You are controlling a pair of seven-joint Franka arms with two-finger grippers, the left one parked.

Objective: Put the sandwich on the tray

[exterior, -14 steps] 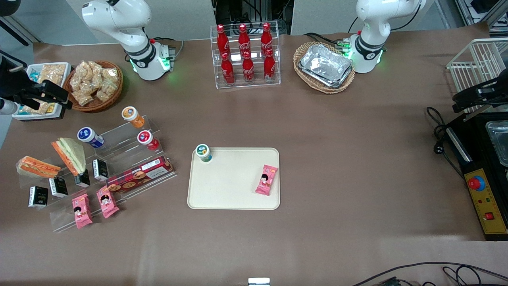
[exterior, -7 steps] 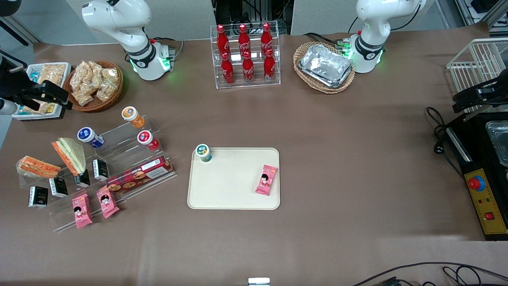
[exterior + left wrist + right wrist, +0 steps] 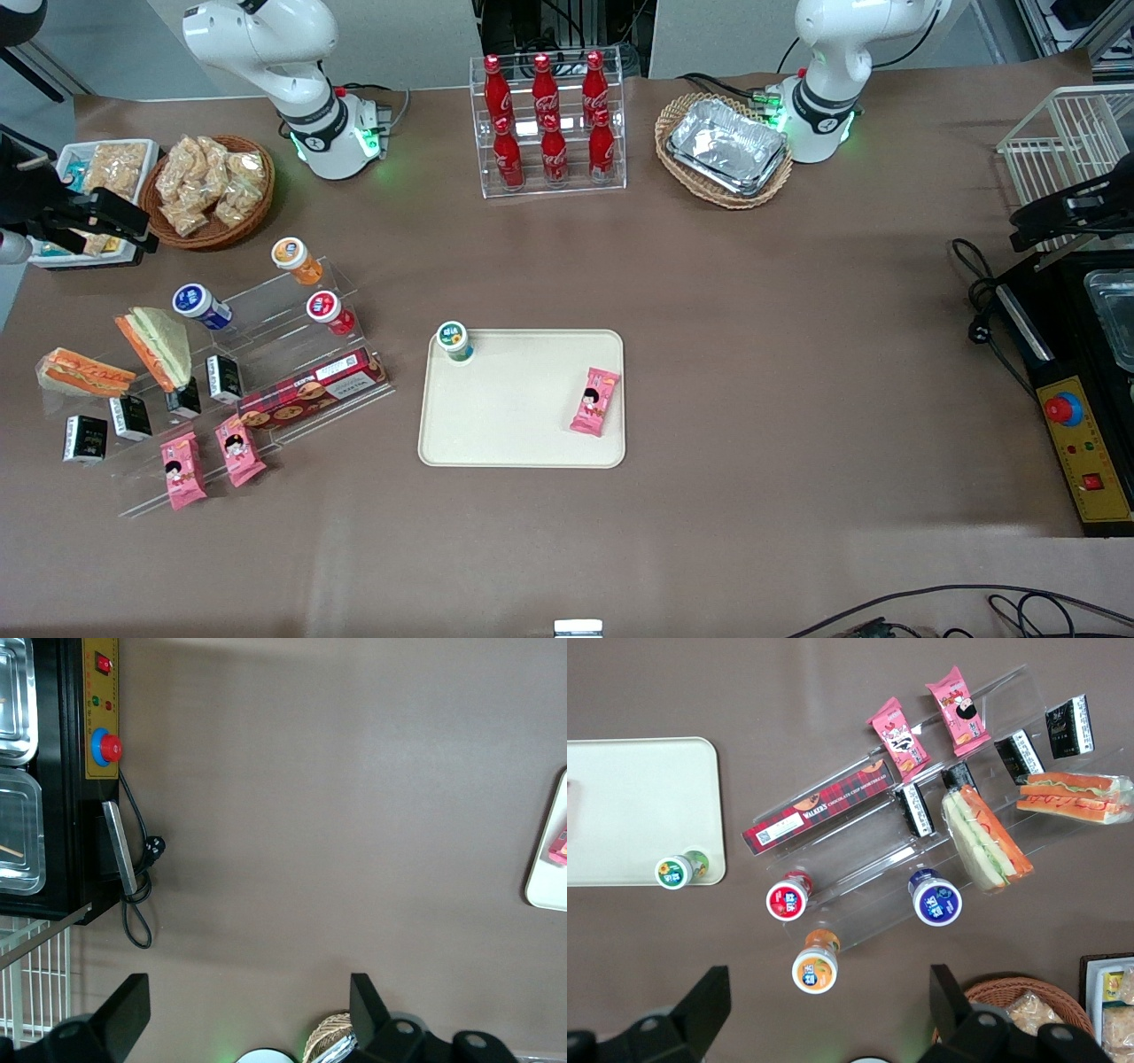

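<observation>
- While nothing is shifting on the tray [image 3: 518,425], it is carrying only a pink snack packet [image 3: 594,401] and a green-lidded cup [image 3: 454,340]; no sandwich on it yet, so the task is looking barely begun.
- Toward the working arm's end of the table, the sandwich [image 3: 84,372] is lying unmoved on the clear display stand [image 3: 292,354], beside the taller triangular sandwich [image 3: 159,347] and a bit farther from the camera than the tray's near edge.
- Farther off, the gripper [image 3: 89,217] is hanging over the white snack box [image 3: 89,164], having drifted only slightly outward in the last second.
- Its fingers [image 3: 704,1001] are spread wide, holding nothing; the sandwich [image 3: 1072,797] is sitting well apart from them, not between them, so I'm guessing the approach is just starting.
</observation>
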